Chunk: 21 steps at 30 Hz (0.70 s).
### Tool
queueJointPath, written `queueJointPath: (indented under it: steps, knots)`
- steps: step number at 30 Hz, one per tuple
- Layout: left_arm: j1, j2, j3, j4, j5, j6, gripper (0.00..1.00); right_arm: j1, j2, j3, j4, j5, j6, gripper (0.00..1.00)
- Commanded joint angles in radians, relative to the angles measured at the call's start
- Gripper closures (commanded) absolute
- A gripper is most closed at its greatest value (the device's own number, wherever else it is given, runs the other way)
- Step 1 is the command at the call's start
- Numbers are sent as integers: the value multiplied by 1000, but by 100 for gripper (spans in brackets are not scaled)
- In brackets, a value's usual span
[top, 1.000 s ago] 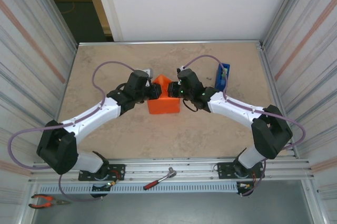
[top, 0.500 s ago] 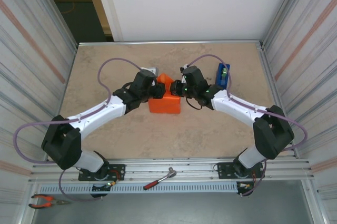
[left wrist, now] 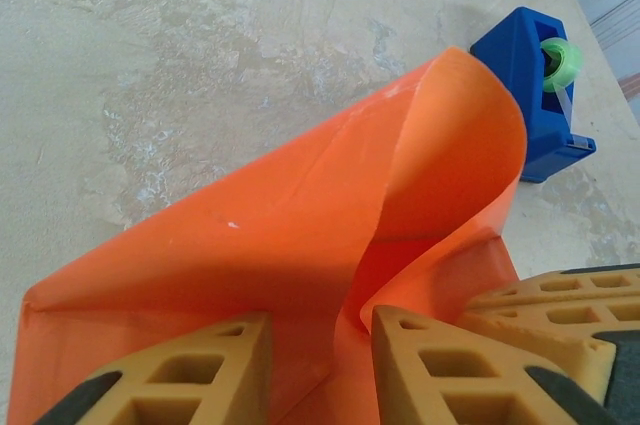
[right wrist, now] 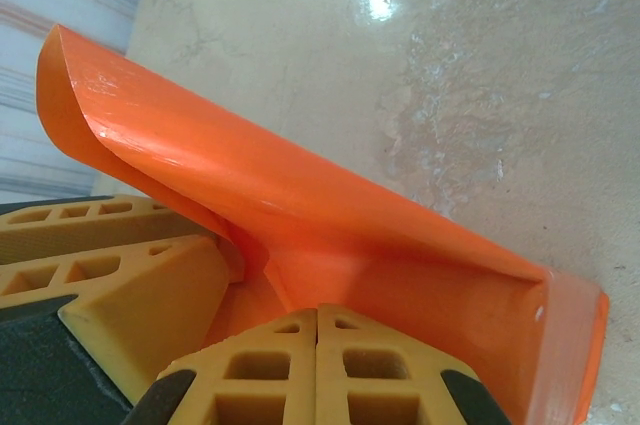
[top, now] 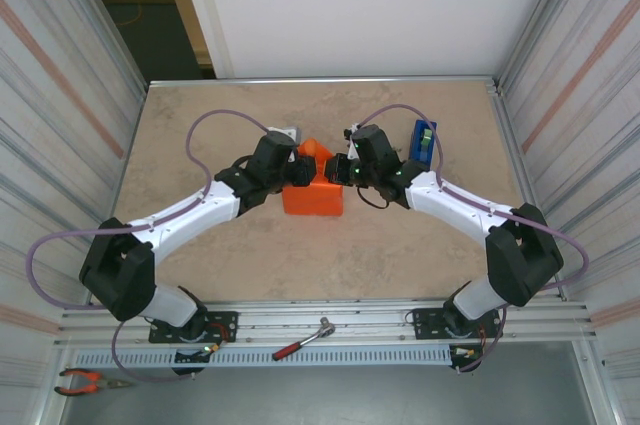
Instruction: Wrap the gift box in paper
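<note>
Beige, stone-patterned table top (top: pixel 250 270) carries the scene. At 7 o'clock, on the metal rail in front of the table, lie pliers with red handles (top: pixel 85 381).

The left gripper (left wrist: pixel 320 330) stands at 11 o'clock of the thin bright orange paper sheet (top: pixel 312 201). Its two yellow ribbed fingers (left wrist: pixel 200 375) are apart with a clear gap. A fold of the sheet runs down into this gap, so this claw is open around the fold and does not press it.

At 6 o'clock a ratchet wrench with a red handle (top: pixel 303 341) lies on the same rail.

The sheet sits near the middle of the table, shaped into a low boxy bundle. At its 12 o'clock side one flap (left wrist: pixel 450 145) rises and curls over with a rounded edge.

The right gripper (right wrist: pixel 318 310) is at 1 o'clock of the bundle, just beside the left one. Its fingers are pressed together without a gap and pinch a fold at the foot of the flap.

At 2 o'clock a blue plastic tape dispenser (top: pixel 424 143) with a green roll (left wrist: pixel 560 57) stands apart from the sheet.
</note>
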Motion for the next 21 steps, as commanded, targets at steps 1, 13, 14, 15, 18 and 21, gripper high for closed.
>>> queueJointPath:
  steps: [1,13,14,15,18,21]
  knots:
    - [-8,28,7,-76,42,-36,67,2,15,-49,-56,-27,-16,100]
    - [-74,87,-9,-83,-100,71,64,2,6,-73,-51,-30,-2,100]
    - [-83,93,-11,-85,-123,82,65,2,5,-74,-50,-31,1,100]
    - [-91,99,-14,-86,-147,90,65,1,5,-74,-49,-32,4,100]
    - [-104,113,-25,-84,-196,97,65,4,2,-78,-45,-35,11,100]
    - [-122,128,-25,-87,-244,110,65,5,-6,-78,-44,-38,17,100]
